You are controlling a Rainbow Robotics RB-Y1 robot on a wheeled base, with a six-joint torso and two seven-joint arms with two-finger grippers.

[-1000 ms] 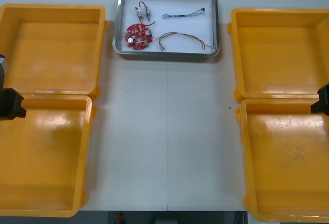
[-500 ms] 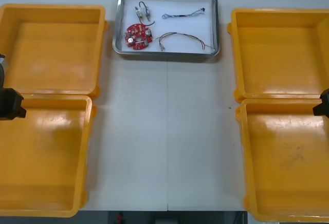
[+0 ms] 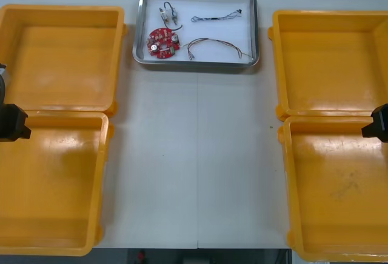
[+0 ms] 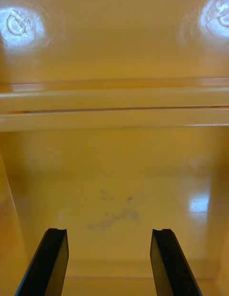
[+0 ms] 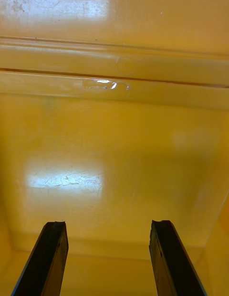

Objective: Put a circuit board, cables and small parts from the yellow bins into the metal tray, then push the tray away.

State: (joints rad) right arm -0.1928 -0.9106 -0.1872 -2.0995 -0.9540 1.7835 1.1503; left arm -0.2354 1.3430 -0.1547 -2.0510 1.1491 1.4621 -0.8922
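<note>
The metal tray [image 3: 196, 62] sits at the table's far middle, white inside. In it lie a round red circuit board [image 3: 162, 42], a small metal part [image 3: 169, 14], a twisted blue and white cable [image 3: 216, 16] and a red and yellow cable [image 3: 217, 47]. My left gripper [image 5: 109, 262] hangs open over the near left yellow bin [image 5: 114, 148], nothing between its fingers; the arm shows at the left edge [image 3: 11, 122]. My right gripper [image 4: 109, 262] is open over the near right yellow bin [image 4: 114, 181], its arm at the right edge [image 3: 378, 123].
Two yellow bins stand at each side: far left [image 3: 60, 58], near left [image 3: 51, 185], far right [image 3: 330, 61], near right [image 3: 339, 188]. All look bare inside. A white table strip [image 3: 197, 155] runs between them up to the tray.
The right arm has shifted slightly at the right edge, a little downward. The tray, its contents and the left arm have not moved.
</note>
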